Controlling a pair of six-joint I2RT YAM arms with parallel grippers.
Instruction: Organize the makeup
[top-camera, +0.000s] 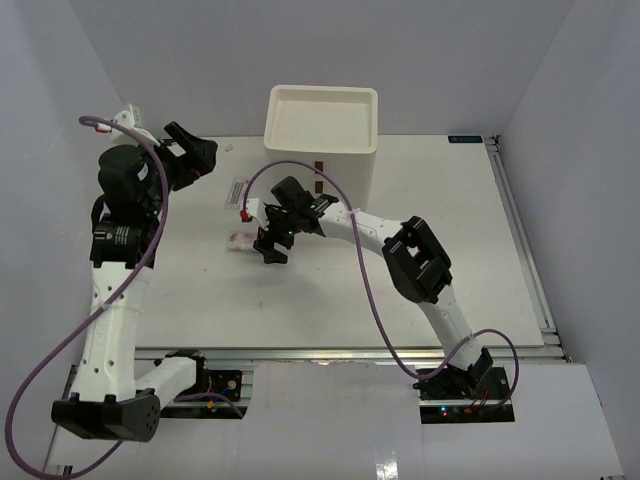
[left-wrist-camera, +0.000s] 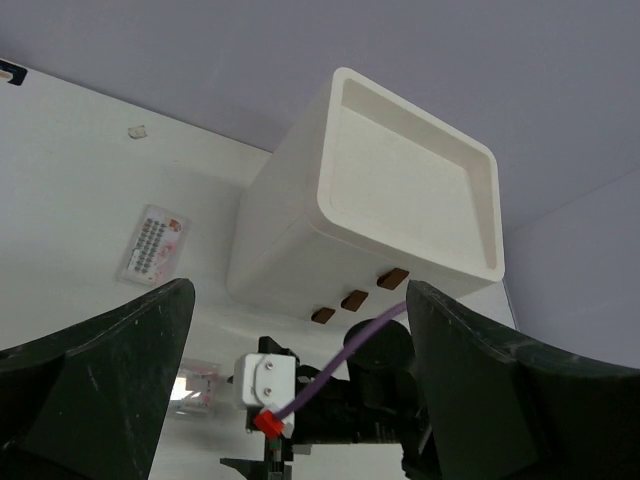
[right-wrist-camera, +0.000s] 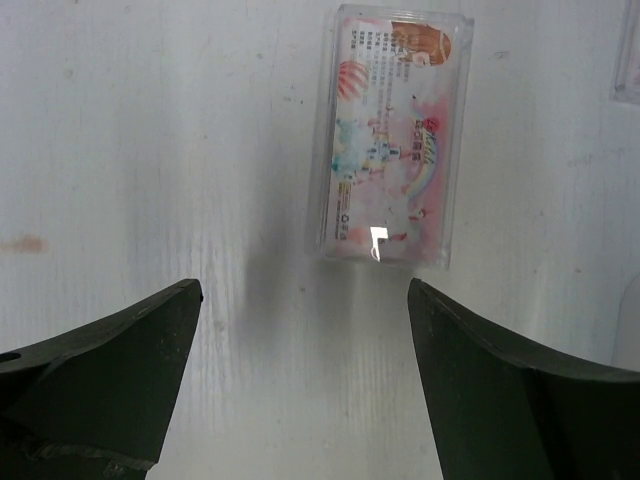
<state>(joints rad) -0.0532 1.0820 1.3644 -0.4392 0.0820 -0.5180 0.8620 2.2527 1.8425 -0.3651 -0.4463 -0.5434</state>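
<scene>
A clear packet with pink contents lies flat on the white table just ahead of my right gripper, which is open with nothing between its fingers. In the top view that packet sits at the left of the right gripper. A white-blue flat sachet lies further back; the left wrist view shows the sachet and the packet too. My left gripper hangs open and empty above the table's back left, its jaws wide apart.
The white drawer box stands at the back middle, its top tray bare, with three red-brown handles on the front. A small scrap lies near the back wall. The right arm's purple cable loops over the table.
</scene>
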